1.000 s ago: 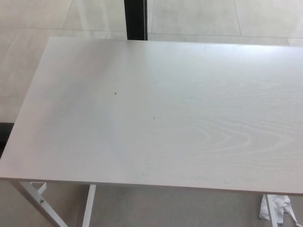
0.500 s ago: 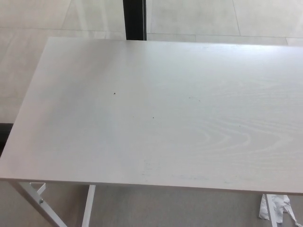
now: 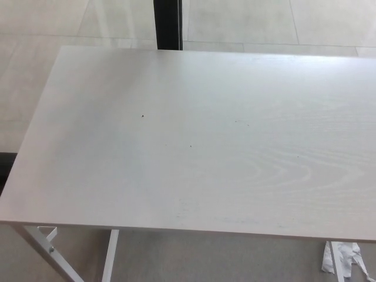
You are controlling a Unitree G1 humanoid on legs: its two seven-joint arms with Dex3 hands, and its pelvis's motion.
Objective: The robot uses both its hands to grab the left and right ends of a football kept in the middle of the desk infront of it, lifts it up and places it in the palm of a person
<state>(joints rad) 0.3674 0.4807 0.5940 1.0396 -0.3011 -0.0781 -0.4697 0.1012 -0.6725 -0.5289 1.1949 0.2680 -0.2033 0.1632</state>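
Note:
The white wood-grain desk (image 3: 200,141) fills the head view, and its top is bare. No football shows anywhere in the picture. Neither of my hands nor any part of my arms is in view. No person or palm shows either.
A black post (image 3: 168,23) stands beyond the desk's far edge on the pale tiled floor. White desk legs (image 3: 108,255) show under the near edge at left. A crumpled white scrap (image 3: 346,261) lies on the floor at the lower right.

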